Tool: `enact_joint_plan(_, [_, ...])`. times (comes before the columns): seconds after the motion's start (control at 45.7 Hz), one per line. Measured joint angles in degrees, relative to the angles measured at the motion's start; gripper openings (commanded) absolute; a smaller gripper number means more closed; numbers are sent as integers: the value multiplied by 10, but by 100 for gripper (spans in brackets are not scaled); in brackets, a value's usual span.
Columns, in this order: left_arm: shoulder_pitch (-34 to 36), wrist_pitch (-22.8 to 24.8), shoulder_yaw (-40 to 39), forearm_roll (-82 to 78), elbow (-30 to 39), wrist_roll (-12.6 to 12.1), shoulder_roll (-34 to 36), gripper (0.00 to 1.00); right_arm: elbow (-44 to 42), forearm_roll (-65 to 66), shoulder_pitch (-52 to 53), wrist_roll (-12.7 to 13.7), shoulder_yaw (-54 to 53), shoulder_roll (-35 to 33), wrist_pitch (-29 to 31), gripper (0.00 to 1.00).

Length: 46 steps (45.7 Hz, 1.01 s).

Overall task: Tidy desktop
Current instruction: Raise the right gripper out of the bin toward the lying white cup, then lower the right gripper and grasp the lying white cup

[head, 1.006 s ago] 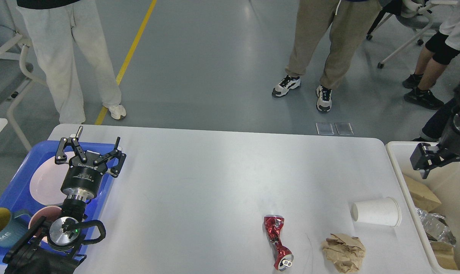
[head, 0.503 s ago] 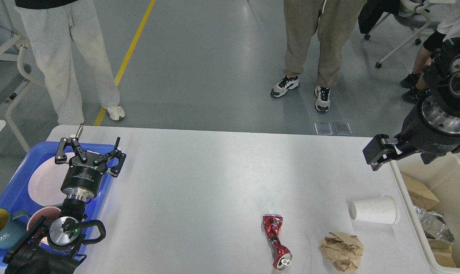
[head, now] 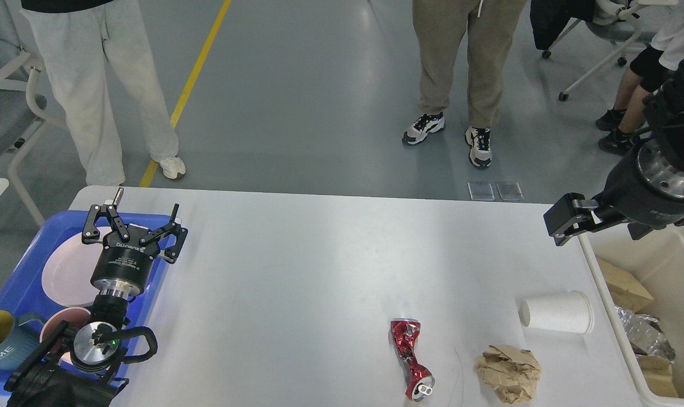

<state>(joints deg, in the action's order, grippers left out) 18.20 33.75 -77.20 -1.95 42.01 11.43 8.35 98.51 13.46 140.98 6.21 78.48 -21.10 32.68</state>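
Leftward and slightly up, the right gripper (head: 562,225) has drifted over the desktop (head: 319,271) edge — its fingers indistinguishable; the left gripper (head: 134,221) stays spread wide, holding nothing.

The right hand (head: 565,226) rose from over the white bin (head: 667,265) and swung leftward to the worktop's (head: 330,265) right far corner during the first half second; after that it drifted only slightly, a touch right and up. Its arm came further into view at the right edge. Behind the worktop, the person in tan trousers (head: 466,56) shuffled a little to the left, and the seated person (head: 636,107) at the far right shifted their legs.
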Motion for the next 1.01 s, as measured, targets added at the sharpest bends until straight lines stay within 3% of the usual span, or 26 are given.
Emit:
enact_joint_plan(0.175, [0,0,0,0,0,0,0,96,-8,-22,-24,1,4,-32,-19,100])
enact_joint_plan(0.35, [0,1,0,0,0,0,0,96,-19,-200,-59,3,33,-66,-53,100])
enact_joint_plan(0.678, [0,1,0,0,0,0,0,96,-18,-506,-118,6,70,-86,-219,100])
enact_joint_plan(0.831, [0,1,0,0,0,0,0,96,-41,-546,-193,5,21,-110,-304,100])
enact_joint_plan(1.006, [0,1,0,0,0,0,0,96,-119,-547,-352,5,-92,-154,-325,100])
